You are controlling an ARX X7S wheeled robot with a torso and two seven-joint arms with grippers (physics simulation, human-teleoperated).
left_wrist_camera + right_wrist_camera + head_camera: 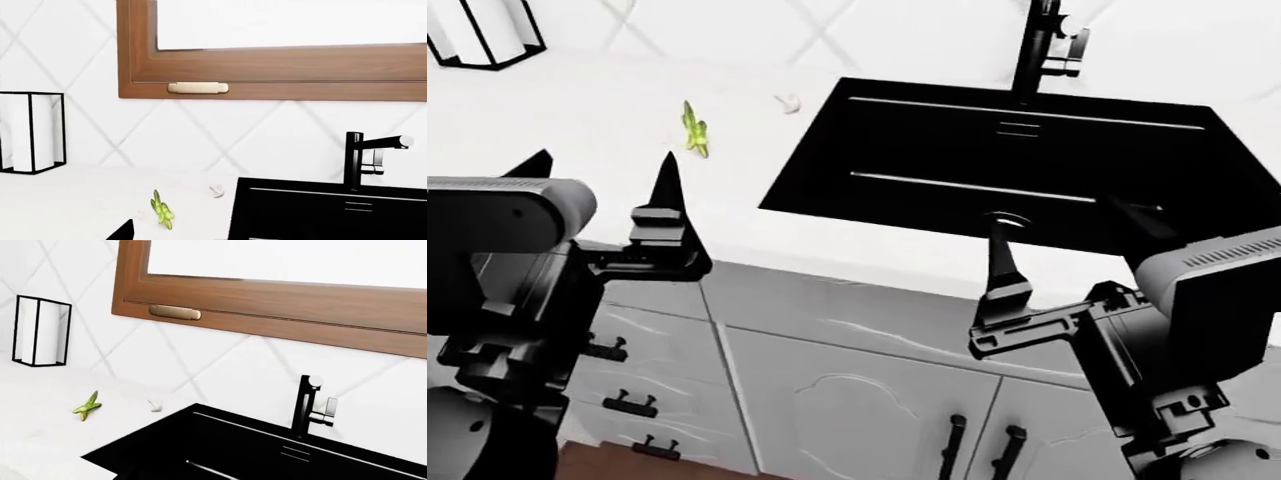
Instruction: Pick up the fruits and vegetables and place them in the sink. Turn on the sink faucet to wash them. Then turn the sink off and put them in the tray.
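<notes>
The asparagus bunch [695, 131] and garlic piece [786, 102] lie beside the sink [827, 150] (unwashed), so we judge everything remains, left gripper [601, 165] and right gripper [1065, 215] both spread, empty.

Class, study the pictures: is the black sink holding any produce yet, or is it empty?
Empty, as far as shown: the sink shows only bare black basin, while the green stalks and the whitish piece lie on the counter beside it.

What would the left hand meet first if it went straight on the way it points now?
Probably the green stalks on the white counter: they lie just ahead of the open left hand, left of the sink. Depth is uncertain; it might pass above them toward the tiled wall.
</notes>
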